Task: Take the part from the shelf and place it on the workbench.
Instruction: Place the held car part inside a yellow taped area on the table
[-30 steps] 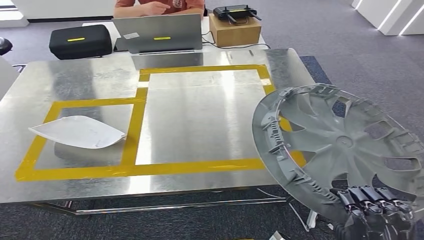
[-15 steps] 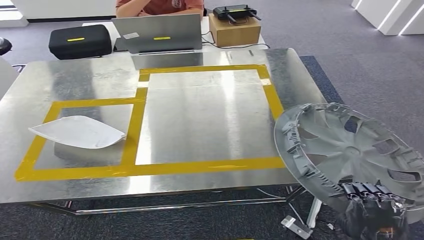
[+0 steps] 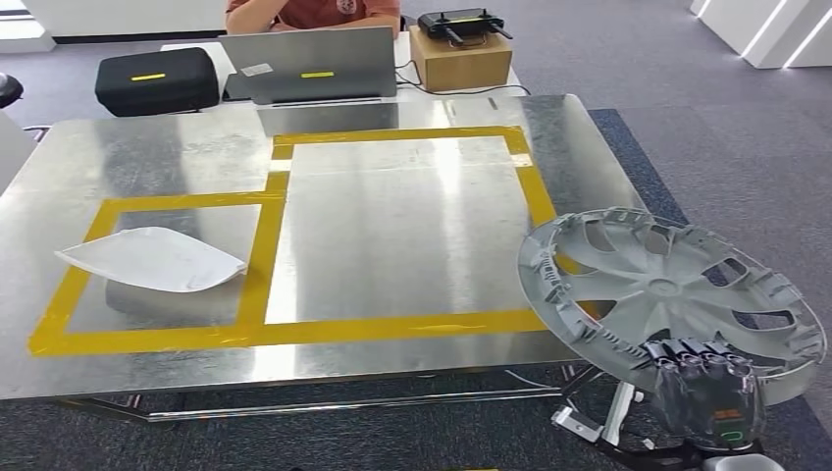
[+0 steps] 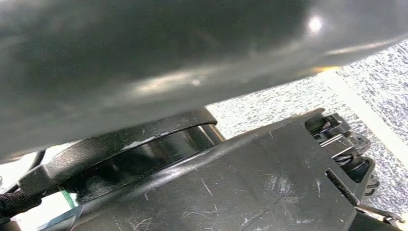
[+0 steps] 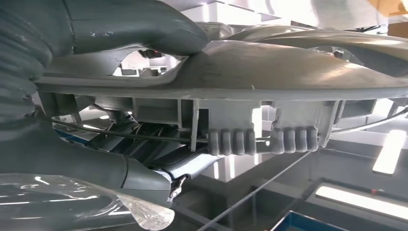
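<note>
Right hand (image 3: 704,378) clamped the hubcap (image 3: 667,289) by its near rim, fingers over the top edge; in the right wrist view the thumb (image 5: 137,26) pressed on the dished face while the clip ridges of the rim (image 5: 260,139) faced the camera. Part hung in the air, tilted, just off the table's (image 3: 147,147) near right corner, its far edge overlapping the yellow tape (image 3: 535,191). I judged the rim grip was chosen because the spokes give no solid purchase, and the tilt keeps the far edge above the table top. The large taped square looked like the intended drop zone; the smaller one on the left held a white sheet-like piece (image 3: 152,257). Placement not yet done.

Left hand: the left wrist view showed dark body panels, so I could not tell its state.

Readable writing: none. Yellow marks on the laptop (image 3: 309,64) and black case (image 3: 157,80) were too small to read.
</note>
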`<action>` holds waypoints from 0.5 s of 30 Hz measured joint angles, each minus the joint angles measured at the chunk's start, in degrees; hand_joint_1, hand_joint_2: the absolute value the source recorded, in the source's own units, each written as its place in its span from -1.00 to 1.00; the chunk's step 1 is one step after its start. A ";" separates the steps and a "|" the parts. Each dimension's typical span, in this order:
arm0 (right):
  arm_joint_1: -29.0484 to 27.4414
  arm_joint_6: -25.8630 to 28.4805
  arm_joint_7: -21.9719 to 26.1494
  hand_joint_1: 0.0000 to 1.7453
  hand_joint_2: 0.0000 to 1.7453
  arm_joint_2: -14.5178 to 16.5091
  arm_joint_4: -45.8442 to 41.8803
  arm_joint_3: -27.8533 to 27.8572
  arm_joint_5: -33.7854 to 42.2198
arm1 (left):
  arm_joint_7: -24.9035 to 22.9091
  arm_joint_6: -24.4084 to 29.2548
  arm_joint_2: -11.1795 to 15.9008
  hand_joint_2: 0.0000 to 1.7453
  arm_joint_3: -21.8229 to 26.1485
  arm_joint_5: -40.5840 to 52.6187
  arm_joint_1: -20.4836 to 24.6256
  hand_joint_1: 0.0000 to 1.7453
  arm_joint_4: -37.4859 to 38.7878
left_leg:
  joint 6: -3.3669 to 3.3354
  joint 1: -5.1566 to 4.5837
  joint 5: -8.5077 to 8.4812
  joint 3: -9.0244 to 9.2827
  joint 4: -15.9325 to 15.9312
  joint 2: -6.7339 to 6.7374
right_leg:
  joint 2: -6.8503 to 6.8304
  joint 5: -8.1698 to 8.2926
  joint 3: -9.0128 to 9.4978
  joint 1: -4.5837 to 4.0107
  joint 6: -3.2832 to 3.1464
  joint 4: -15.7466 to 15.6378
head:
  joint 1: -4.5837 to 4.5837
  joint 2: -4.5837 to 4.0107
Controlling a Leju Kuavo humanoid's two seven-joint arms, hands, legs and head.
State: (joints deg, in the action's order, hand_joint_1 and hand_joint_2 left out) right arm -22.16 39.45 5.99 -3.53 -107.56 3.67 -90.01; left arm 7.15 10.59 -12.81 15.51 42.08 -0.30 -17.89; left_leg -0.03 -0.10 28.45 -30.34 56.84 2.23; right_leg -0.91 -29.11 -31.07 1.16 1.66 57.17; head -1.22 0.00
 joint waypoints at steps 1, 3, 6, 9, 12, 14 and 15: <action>0.41 0.00 0.76 1.00 1.00 -0.19 0.27 0.02 0.00 | 0.05 0.02 0.04 -1.00 -0.03 0.02 0.03 -1.00 0.08 | 0.00 0.00 0.00 -0.01 0.00 0.00 | 0.01 0.00 0.00 0.00 0.00 0.00 | 0.00 0.00; 1.54 0.00 2.73 1.00 1.00 -0.56 0.79 0.04 0.00 | 0.21 0.05 0.15 -1.00 -0.13 0.07 0.18 -1.00 0.38 | 0.00 0.00 0.00 -0.02 0.00 0.01 | 0.02 0.00 -0.01 0.00 0.00 0.00 | 0.00 0.00; 3.81 0.00 5.97 1.00 1.00 -1.12 1.61 0.03 0.00 | 0.30 0.07 0.37 -1.00 -0.30 0.14 0.47 -1.00 0.91 | 0.00 -0.01 0.00 -0.02 0.01 0.01 | 0.03 0.01 -0.01 0.00 0.01 0.00 | 0.01 0.00; 5.45 0.00 7.57 1.00 1.00 -1.51 2.25 -0.04 0.00 | 0.31 0.08 0.52 -1.00 -0.36 0.19 0.62 -1.00 1.23 | -0.01 -0.01 0.00 -0.01 0.04 0.00 | -0.03 0.01 0.01 0.00 0.01 0.00 | 0.00 0.00; 6.49 0.00 8.87 1.00 1.00 -1.75 2.85 -0.09 0.01 | 0.31 0.07 0.68 -1.00 -0.50 0.35 0.68 -1.00 1.47 | -0.01 -0.01 0.00 -0.03 0.05 -0.01 | -0.02 0.02 0.01 0.00 0.02 0.00 | 0.00 0.00; 7.45 0.00 11.16 1.00 1.00 -1.91 3.26 -0.12 0.01 | 0.22 0.04 0.79 -1.00 -0.81 0.50 0.78 -1.00 1.60 | -0.01 -0.01 0.00 -0.04 0.05 0.00 | 0.00 0.02 0.01 0.00 0.03 0.00 | -0.01 0.00; 8.09 0.00 12.68 1.00 1.00 -2.02 3.47 -0.14 0.00 | 0.14 -0.01 0.84 -1.00 -1.03 0.54 0.87 -1.00 1.68 | -0.01 -0.01 0.00 -0.05 0.05 0.00 | 0.01 0.03 0.00 0.00 0.03 0.00 | 0.00 0.00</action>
State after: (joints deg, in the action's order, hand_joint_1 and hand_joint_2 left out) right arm -14.07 39.45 18.66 -5.55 -104.09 3.53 -90.01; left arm 7.29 10.58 -11.97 14.47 42.63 0.57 -16.21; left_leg -0.03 -0.11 28.45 -30.38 56.90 2.23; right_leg -0.90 -29.08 -31.07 1.16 1.69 57.17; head -1.22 0.00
